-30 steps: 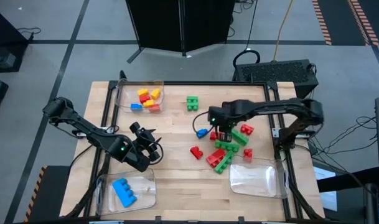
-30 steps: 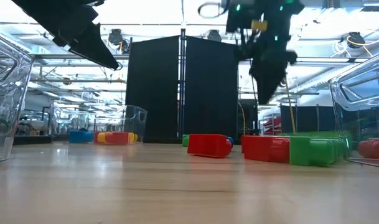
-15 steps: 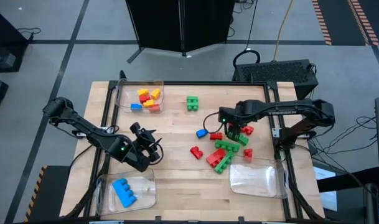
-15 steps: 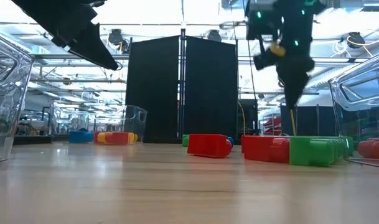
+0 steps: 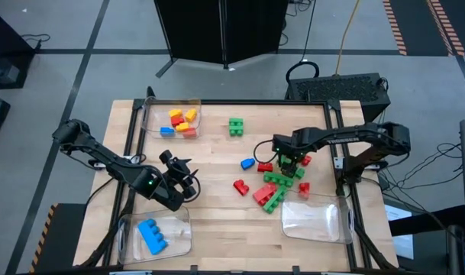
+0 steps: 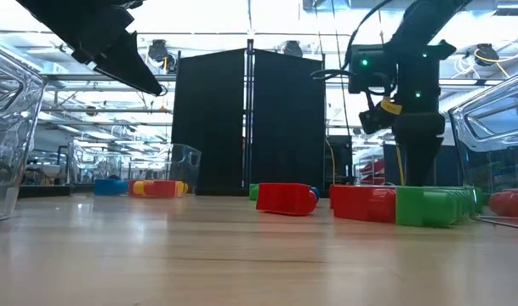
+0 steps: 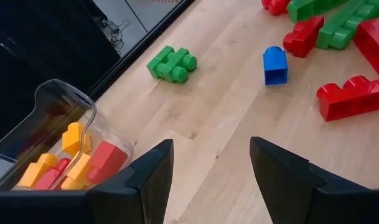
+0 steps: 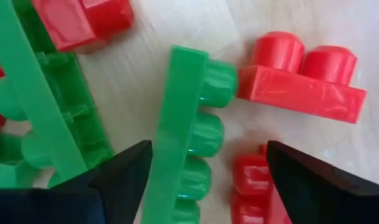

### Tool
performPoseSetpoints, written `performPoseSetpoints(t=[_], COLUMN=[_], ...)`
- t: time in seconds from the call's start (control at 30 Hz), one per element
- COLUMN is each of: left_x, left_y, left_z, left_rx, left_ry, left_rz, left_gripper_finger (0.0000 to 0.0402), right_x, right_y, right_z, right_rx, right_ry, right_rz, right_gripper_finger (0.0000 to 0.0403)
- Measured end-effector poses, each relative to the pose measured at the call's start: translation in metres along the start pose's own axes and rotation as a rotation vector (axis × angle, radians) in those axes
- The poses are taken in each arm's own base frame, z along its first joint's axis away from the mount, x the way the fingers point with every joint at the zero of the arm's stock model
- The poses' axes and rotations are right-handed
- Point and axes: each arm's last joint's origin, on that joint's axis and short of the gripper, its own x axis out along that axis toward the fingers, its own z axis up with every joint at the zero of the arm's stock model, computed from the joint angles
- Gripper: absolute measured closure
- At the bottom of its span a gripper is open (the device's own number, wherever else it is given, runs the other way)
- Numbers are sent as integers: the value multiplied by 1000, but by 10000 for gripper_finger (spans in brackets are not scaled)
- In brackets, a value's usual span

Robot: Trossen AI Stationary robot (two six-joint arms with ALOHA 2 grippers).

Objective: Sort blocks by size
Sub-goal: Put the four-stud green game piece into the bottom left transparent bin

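Observation:
A pile of red and green blocks (image 5: 282,183) lies on the table's right half. My right gripper (image 5: 288,164) is down low over the pile's far end and open. Its fingers (image 8: 124,177) stand on either side of a long green block (image 8: 189,137) that lies on its side, studs toward a red two-stud block (image 8: 301,81). I see no touch. A small blue block (image 5: 247,163) and a green block (image 5: 236,127) lie apart. My left gripper (image 5: 188,179) is open and empty above the table's left half.
A clear tray (image 5: 152,114) at the far left holds yellow, orange, red and blue blocks. A clear tray (image 5: 125,229) at the near left holds a long blue block (image 5: 152,235). A third clear tray (image 5: 316,220) stands at the near right, beside the pile.
My right gripper has gone toward the table's right edge, from near the small blue block to the pile's far end, and down to table level. The blocks have kept their places.

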Motion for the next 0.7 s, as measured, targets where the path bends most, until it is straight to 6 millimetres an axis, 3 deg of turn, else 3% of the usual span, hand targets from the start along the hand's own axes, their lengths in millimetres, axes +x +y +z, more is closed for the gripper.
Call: performPoseSetpoints(t=[0.4,0.7], left_x=[0,0], left_y=[0,-1], left_z=[0,1], left_rx=[-1,-10], left_ry=[-4,-9], left_rz=[3,-1], left_gripper_finger=[190,190], right_x=[11,31], right_y=[0,3], right_z=[-3,3], right_rx=[14,-22], right_ry=[-22,30], right_rz=[8,-2], right_gripper_finger=[99,158])
